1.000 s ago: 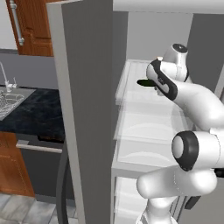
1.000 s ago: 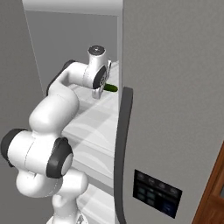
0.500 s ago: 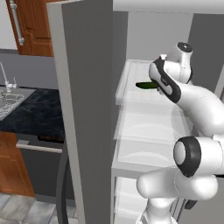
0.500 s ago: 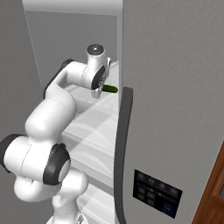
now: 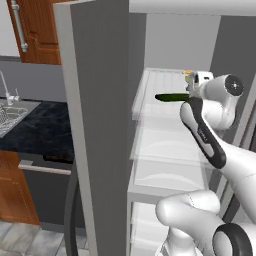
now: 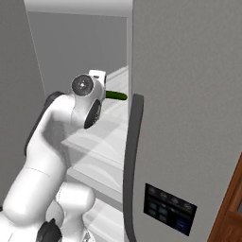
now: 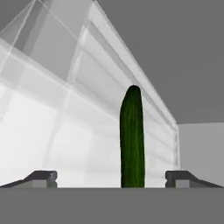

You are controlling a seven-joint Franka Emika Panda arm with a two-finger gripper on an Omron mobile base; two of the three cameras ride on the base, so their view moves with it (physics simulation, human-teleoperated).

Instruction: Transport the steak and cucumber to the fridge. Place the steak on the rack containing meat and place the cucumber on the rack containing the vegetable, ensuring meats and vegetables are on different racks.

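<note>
the tool is inside the open fridge at the level of an upper shelf, and its fingers stand wide apart. in the hand view the cucumber lies lengthwise between the two tips, touching neither, with its far rounded end pointing away across the ribbed white shelf. its near end is hidden behind the grey body of the hand at the bottom of that view, so i cannot tell how close it comes to the hand.

from the left base view the cucumber shows as a dark green bar lying level on that shelf, its right end just beside the tool and hidden behind the wrist. from the right base view the cucumber sticks out from behind the white wrist toward the fridge door edge, above the long dark handle.

more translucent shelves sit below the one with the cucumber. the arm reaches up from the lower right into the fridge.

left of the fridge, a dark countertop carries a sink with a faucet, with brown wooden cabinets above and below.
</note>
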